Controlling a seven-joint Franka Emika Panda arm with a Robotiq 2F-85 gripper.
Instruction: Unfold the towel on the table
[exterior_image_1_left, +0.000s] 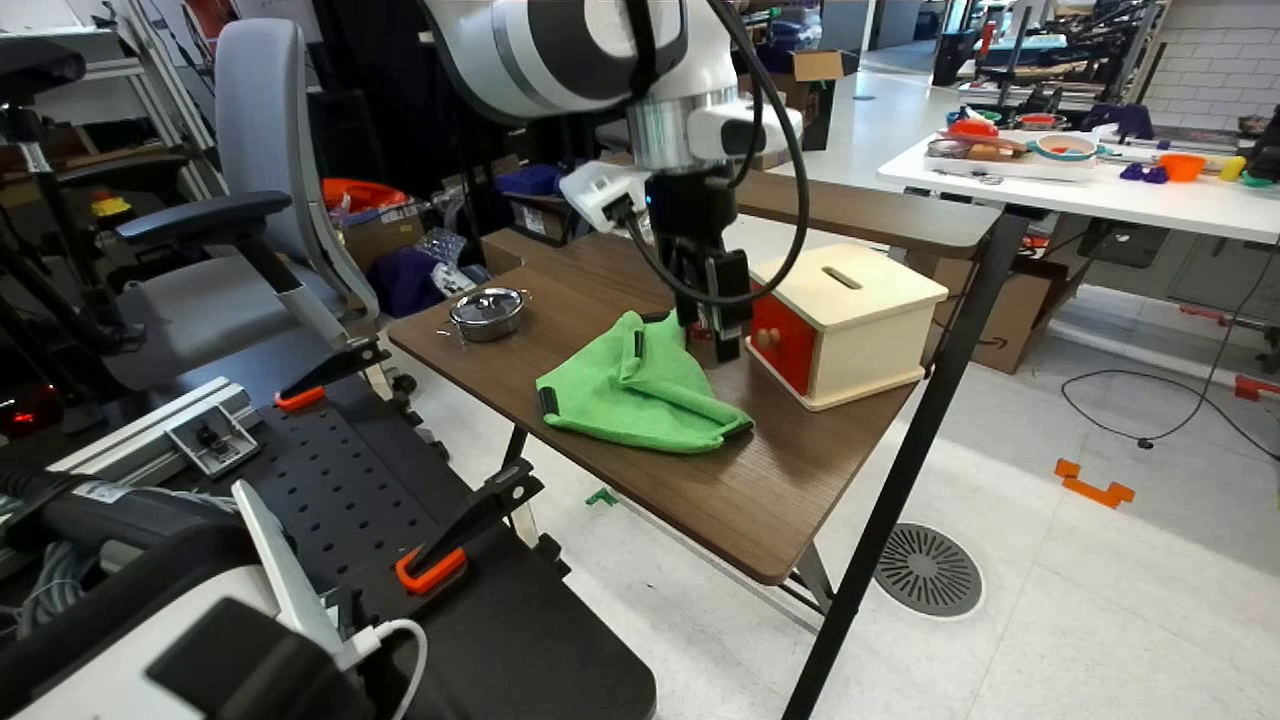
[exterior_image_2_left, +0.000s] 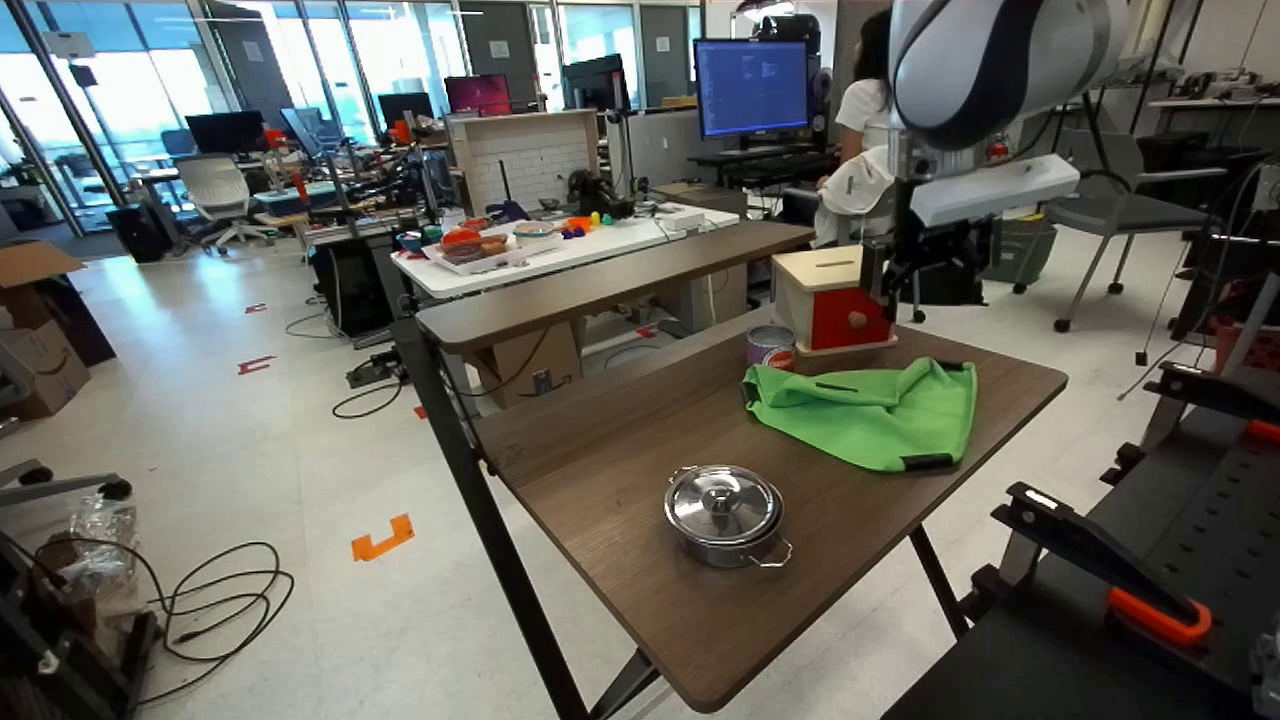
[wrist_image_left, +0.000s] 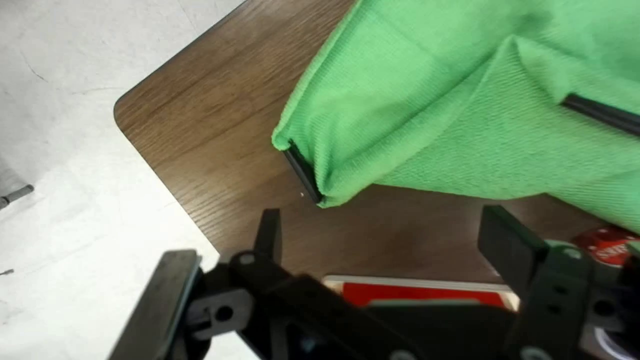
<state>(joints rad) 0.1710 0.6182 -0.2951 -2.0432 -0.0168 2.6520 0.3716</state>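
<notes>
A green towel (exterior_image_1_left: 640, 400) is lying rumpled and partly folded on a brown wood-grain counter (exterior_image_1_left: 755, 510), at the center of the frame in an exterior view, while a robot arm (exterior_image_1_left: 590, 60) is hanging down from the top edge. In the wrist view, the gripper (wrist_image_left: 382, 227) is hanging released, its two fingers (wrist_image_left: 515, 247) standing wide apart over the counter in the lower half of the frame, while the towel is filling the upper right. A black strip (wrist_image_left: 302, 172) is bordering the towel's corner near the center of the same view. Right of center in an exterior view, a pale wooden box (exterior_image_1_left: 870, 345) is standing near the towel, its red door (exterior_image_1_left: 797, 355) facing that way. A partly red can (exterior_image_2_left: 770, 345) is standing just beside the box, right of center in an exterior view. A lidded metal pot (exterior_image_2_left: 724, 515) is resting well apart from the towel, at lower center in an exterior view. In the upper right of an exterior view, a person (exterior_image_2_left: 862, 112) in white is showing beside the arm, a monitor (exterior_image_2_left: 753, 90) glowing blue nearby.
</notes>
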